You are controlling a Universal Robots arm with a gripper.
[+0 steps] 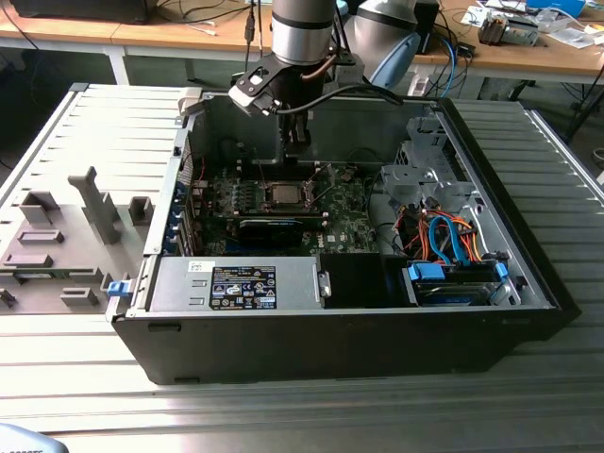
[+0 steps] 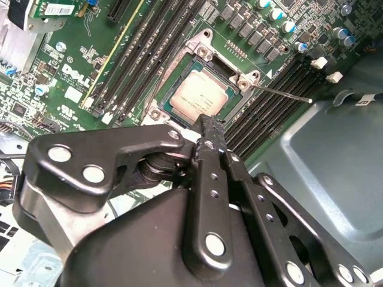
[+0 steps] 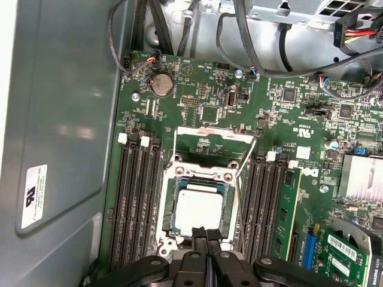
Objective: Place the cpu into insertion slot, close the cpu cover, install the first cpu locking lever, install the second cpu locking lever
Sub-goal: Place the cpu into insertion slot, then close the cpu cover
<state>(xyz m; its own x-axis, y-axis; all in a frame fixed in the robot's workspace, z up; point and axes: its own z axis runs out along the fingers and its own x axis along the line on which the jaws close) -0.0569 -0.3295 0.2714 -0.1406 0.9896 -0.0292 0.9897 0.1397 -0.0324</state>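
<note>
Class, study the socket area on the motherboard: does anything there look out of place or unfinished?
Yes. The cpu lies flat in its socket, but in the second wrist view a thin locking lever juts out loose over the memory slots instead of lying latched alongside the socket.

cpu (image 3: 196,209) between memory slots (image 3: 136,203), on motherboard (image 3: 209,110)

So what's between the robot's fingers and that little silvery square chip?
In the first wrist view, only a strip of the silver-grey metal frame around the flat silvery square chip; the black fingers end right at it.
</note>
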